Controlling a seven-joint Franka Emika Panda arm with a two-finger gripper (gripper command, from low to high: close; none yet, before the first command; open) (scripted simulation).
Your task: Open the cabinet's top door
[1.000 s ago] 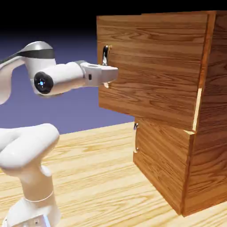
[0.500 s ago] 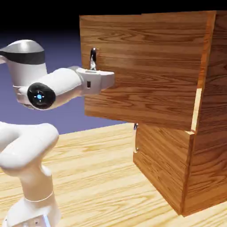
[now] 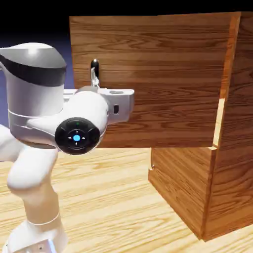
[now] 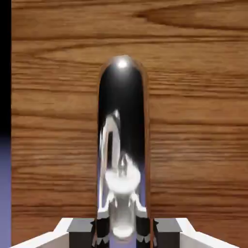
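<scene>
The cabinet stands at the exterior view's right. Its top door is swung wide, its wood face turned toward the camera. Near the door's free left edge, the top of the slim silver handle rises above my hand. My gripper is shut on the handle's lower part, and the hand hides the fingertips here. In the hand view the shiny handle stands upright against the door, with my gripper clamped on its base between dark fingertips.
The lower door is closed, its silver handle at its left edge mostly hidden by the top door. My arm's elbow and base fill the lower left. A light wooden table runs under everything.
The top door has swung further open, its free edge moving left. My hand moved left and down with the handle, and the elbow has come toward the camera.
</scene>
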